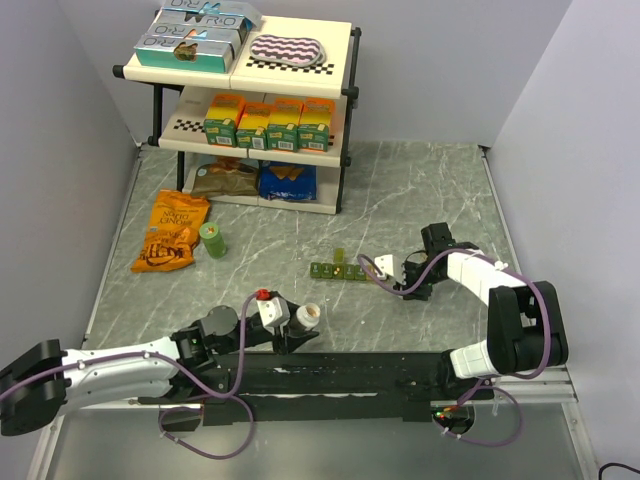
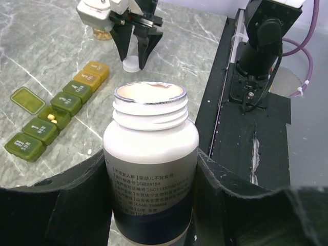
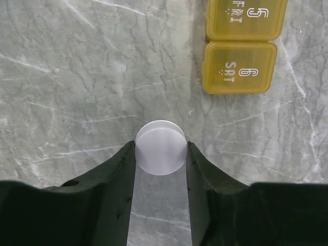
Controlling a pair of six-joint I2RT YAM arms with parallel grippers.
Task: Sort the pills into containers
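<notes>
- Showing a pill organizer [image 1: 340, 270] lying flat on a grey marble table [image 1: 420, 200], its boxes shading from green to yellow.
- Keeping small yellow pills [image 2: 51, 118] in one open green box of the pill organizer, lid flipped out beside it.
- Grasping an uncapped white bottle [image 2: 151, 148] upright in the left gripper [image 1: 297, 328], on the pill organizer's near side.
- Pinching a round white cap [image 3: 160, 147] with the right gripper [image 3: 160, 154], fingers pressing both sides, just past the pill organizer's yellow end.
</notes>
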